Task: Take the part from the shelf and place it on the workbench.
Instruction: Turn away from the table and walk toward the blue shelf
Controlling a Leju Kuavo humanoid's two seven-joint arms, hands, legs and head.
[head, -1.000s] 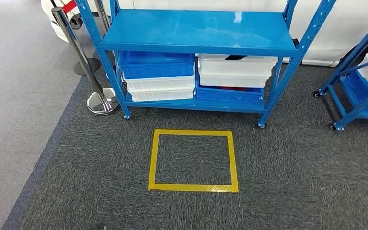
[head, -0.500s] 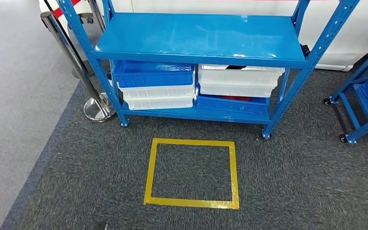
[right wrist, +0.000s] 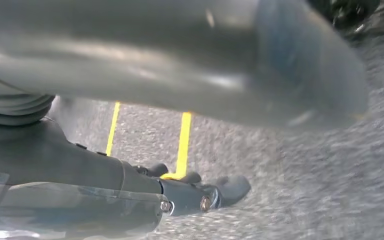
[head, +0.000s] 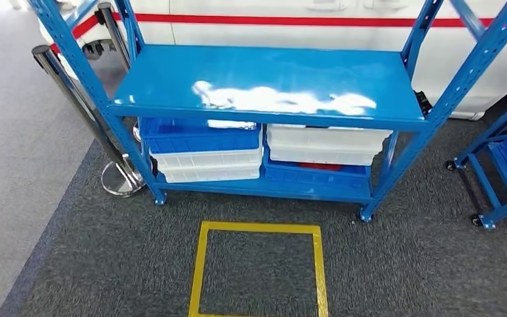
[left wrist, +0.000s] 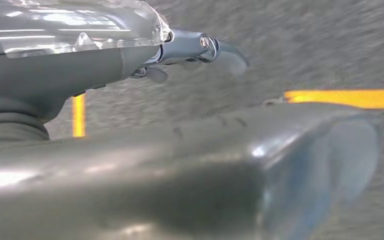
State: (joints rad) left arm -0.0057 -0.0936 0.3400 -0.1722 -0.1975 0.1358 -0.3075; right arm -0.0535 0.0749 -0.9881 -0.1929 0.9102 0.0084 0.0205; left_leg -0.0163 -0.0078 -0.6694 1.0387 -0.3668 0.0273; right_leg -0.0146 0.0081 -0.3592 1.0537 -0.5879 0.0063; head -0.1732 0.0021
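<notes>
Blue shelf [head: 270, 82], yellow floor tape [head: 259, 228], grey carpet [head: 422, 264].

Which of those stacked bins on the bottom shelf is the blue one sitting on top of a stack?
The blue bin on the left stack, resting on two white bins. The other blue bin lies beneath a white bin on the right.

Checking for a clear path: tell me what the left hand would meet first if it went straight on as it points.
Probably the dark grey carpet near the yellow tape line; the left hand holds nothing, though depth is unclear.
</notes>
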